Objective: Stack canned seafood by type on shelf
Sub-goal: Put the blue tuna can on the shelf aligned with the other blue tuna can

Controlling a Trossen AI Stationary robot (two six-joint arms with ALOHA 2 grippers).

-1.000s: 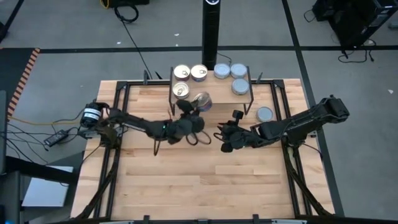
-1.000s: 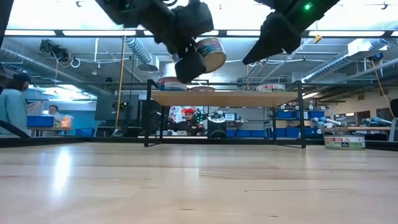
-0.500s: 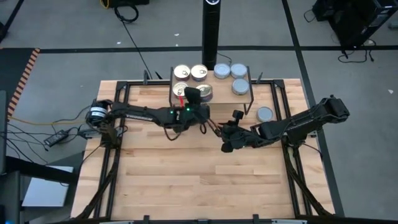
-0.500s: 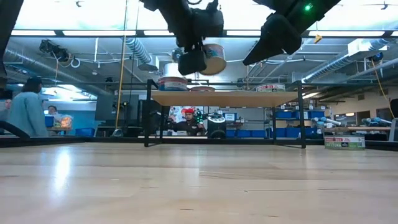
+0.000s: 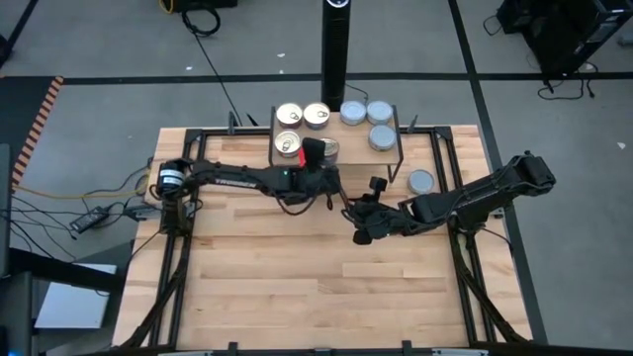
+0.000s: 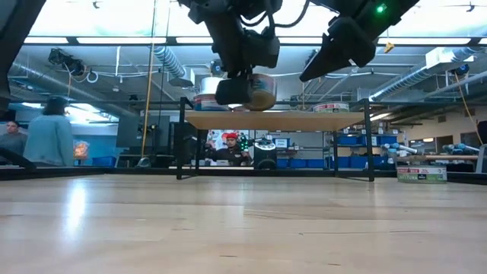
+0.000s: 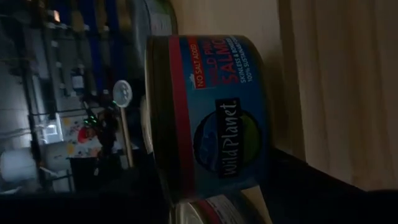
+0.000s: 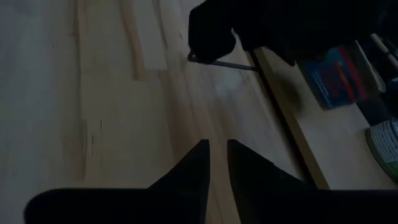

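Note:
The shelf (image 5: 358,150) is a small light-wood board on black wire legs at the table's far middle. On it rest three gold-lidded tins (image 5: 289,117) at the left and three blue-grey-lidded tins (image 5: 379,112) at the right. My left gripper (image 5: 316,158) reaches in from the left and is shut on a blue-labelled tin (image 7: 217,118) over the shelf's near left part, beside the gold tins. My right gripper (image 5: 357,222) hangs part open and empty above the table, just in front of the shelf. My left gripper pinches the tin by its lid and base between the two fingers. It comes from the near side, slanting down. The tin (image 6: 259,91) is held level, lid up, close over the shelf board (image 6: 304,119); whether it touches, I cannot tell.
One blue-grey tin (image 5: 421,181) lies on the table right of the shelf. A black post (image 5: 336,49) stands behind the table. Black frame rails (image 5: 183,257) run along both sides. Bare wood (image 5: 316,297) fills the near half. People (image 6: 47,141) show beyond the far edge.
My left gripper has carried the tin toward the far edge, from in front of the shelf to over its near left part. It has rolled, so the tin, tilted before, now sits level and lower, close over the board.

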